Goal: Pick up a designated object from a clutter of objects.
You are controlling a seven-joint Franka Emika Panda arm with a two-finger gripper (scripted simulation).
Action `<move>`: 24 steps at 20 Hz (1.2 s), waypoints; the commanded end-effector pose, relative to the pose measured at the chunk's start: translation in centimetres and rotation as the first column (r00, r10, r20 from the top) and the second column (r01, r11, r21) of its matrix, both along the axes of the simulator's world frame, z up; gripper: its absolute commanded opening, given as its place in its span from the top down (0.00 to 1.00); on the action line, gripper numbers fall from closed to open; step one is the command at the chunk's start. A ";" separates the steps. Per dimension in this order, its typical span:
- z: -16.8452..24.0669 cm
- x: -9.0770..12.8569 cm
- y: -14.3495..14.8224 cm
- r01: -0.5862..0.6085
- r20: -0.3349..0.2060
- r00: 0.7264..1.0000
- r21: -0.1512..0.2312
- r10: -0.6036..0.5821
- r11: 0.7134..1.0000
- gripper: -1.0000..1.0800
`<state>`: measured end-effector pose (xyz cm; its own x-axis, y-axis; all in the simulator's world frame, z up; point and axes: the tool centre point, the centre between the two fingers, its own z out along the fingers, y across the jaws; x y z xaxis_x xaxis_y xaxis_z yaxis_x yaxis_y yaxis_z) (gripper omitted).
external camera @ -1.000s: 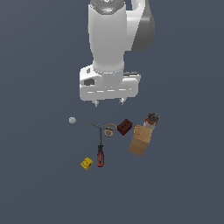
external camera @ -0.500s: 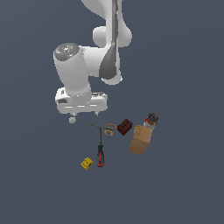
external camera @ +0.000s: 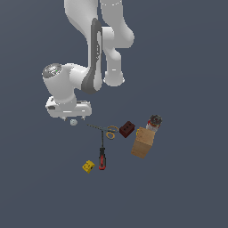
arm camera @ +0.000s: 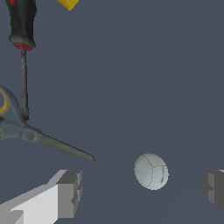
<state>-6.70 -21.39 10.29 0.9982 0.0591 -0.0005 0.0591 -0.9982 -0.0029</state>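
Gripper [arm camera: 142, 192] swung over from above clutter's middle, now positioned above small whitish-grey dimpled ball [arm camera: 151, 171]; fingers [arm camera: 70, 192] held apart, ball seen between them, untouched on surface, near scissors tip [arm camera: 83, 154]. Descent judged next.

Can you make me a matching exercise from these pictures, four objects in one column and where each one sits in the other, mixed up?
Column one:
1. small whitish-grey dimpled ball
2. small yellow block
3. dark red brick
4. round-topped can

Column two:
A. between the scissors' handles and the tan box in the exterior view
B. between the open gripper's fingers, touching neither
C. just beyond the tan box's upper end in the exterior view
D. beside the red-and-black screwdriver's handle, on the exterior view's left

Pairs: 1-B, 2-D, 3-A, 4-C
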 end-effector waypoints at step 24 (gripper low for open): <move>-7.3 -3.0 -3.2 0.012 0.000 1.000 -0.003 -0.012 1.000 0.04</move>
<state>-9.73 -24.62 3.67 0.9989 0.0469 -0.0010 0.0469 -0.9989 -0.0004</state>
